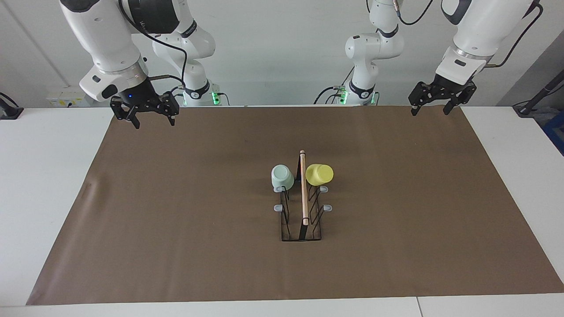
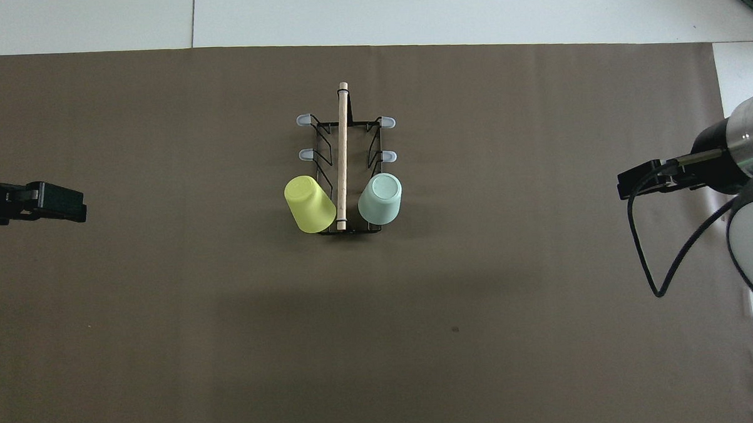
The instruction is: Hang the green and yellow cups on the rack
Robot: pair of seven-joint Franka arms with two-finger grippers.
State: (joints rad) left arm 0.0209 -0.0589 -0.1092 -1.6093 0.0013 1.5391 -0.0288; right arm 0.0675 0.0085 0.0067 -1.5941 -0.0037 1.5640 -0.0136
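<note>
With both arms drawn up to the robots' edge of the surface, the left gripper (image 1: 431,102) hangs over the mat corner at the left arm's end, fingers spread and holding nothing. The right gripper (image 1: 144,115) hovers over the matching corner at the right arm's end, likewise released and empty. Both sit well apart from the work.

Out from there, the brown mat (image 1: 176,220) runs bare to its middle, where the rack (image 1: 302,220) stands, wooden rod (image 1: 303,189) along its top pointing toward the robots. The green cup (image 1: 282,177) sits tipped on a prong at the rack's robot-side end, on the flank toward the right arm. The yellow cup (image 1: 319,174) perches across the rod from it, toward the left arm, leaning outward more steeply. The four grey-tipped prongs farther from the robots stay bare.

By my reading the job looks done, both cups hung. The risk now is the yellow cup: it tilts well off the rack's side, and I can't tell how deep its prong reaches, so a knock to the surface could slide it off. Any fresh reach inward could also clip the light wire rack and shake both cups loose.
</note>
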